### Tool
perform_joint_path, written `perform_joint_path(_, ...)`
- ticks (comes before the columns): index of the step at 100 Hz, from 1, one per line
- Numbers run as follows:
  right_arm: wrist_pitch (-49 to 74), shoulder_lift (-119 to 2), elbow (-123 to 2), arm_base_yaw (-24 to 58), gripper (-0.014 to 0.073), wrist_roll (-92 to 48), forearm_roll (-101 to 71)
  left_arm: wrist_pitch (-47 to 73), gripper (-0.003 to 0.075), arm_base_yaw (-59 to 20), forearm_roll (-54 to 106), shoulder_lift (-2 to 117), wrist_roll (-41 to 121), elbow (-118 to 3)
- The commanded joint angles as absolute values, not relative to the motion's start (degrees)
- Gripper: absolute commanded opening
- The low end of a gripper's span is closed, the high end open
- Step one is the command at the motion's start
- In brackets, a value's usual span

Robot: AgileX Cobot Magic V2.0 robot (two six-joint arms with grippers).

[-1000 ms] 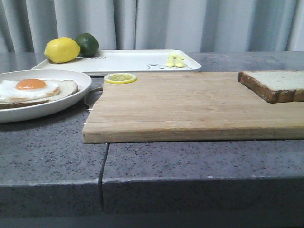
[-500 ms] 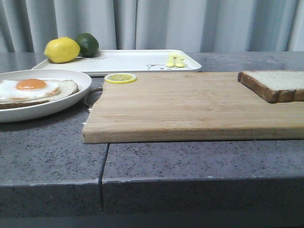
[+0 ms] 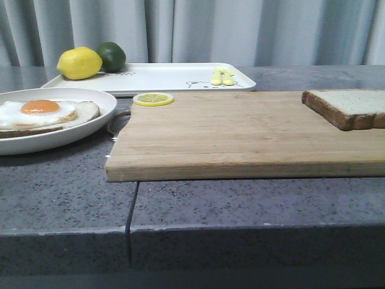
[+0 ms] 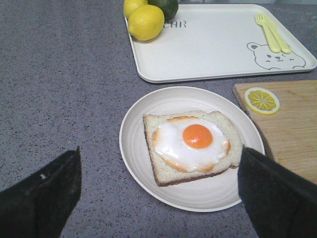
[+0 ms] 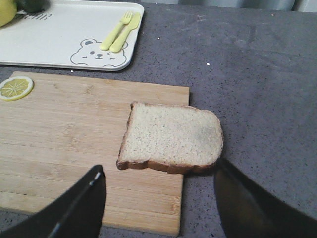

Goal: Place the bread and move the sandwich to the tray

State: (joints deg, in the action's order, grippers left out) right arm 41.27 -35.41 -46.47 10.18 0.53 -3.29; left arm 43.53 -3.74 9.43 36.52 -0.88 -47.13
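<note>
Bread [image 5: 171,136] overhanging board [image 5: 74,139] edge

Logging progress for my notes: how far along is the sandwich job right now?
Nothing looks done yet. The bread lies on the cutting board, overhanging its edge, not on the egg-topped slice. The right hand is open above the bread and the left hand open above the plate; neither touches anything. Left: top the sandwich, then move it to the tray.
</note>
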Motion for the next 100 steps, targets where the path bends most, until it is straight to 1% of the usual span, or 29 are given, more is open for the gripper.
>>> perform_joint_path(1, 35.9, -38.2, -47.9, 9.7, 0.0480, 0.9, -3.4, 39.8, 0.0597, -3.7, 10.3, 37.0, -1.5, -49.1)
perform_joint_path(13, 34.9, -42.2, -47.9, 7.0, 0.0480, 0.0, -6.8, 39.8, 0.0597, -3.7, 10.3, 37.0, -1.5, -49.1)
perform_joint_path(22, 33.1, -45.3, -47.9, 3.0, 0.0480, -3.5, -11.3, 39.8, 0.0597, -3.7, 10.3, 37.0, -1.5, -49.1)
perform_joint_path(42, 30.5, -50.7, -47.9, -7.8, 0.0480, -17.4, -28.3, 39.8, 0.0597, -3.7, 10.3, 37.0, -1.5, -49.1)
perform_joint_path(67, 35.4, -56.0, -47.9, -19.6, 0.0480, -33.8, -47.1, 39.8, 0.0597, -3.7, 10.3, 37.0, -1.5, -49.1)
perform_joint_path(81, 37.4, -59.3, -47.9, -23.0, 0.0480, -38.9, -54.2, 39.8, 0.0597, -3.7, 10.3, 37.0, -1.5, -49.1)
perform_joint_path(100, 39.2, -64.5, -47.9, -24.0, 0.0480, -43.7, -61.5, 39.8, 0.0597, -3.7, 10.3, 37.0, -1.5, -49.1)
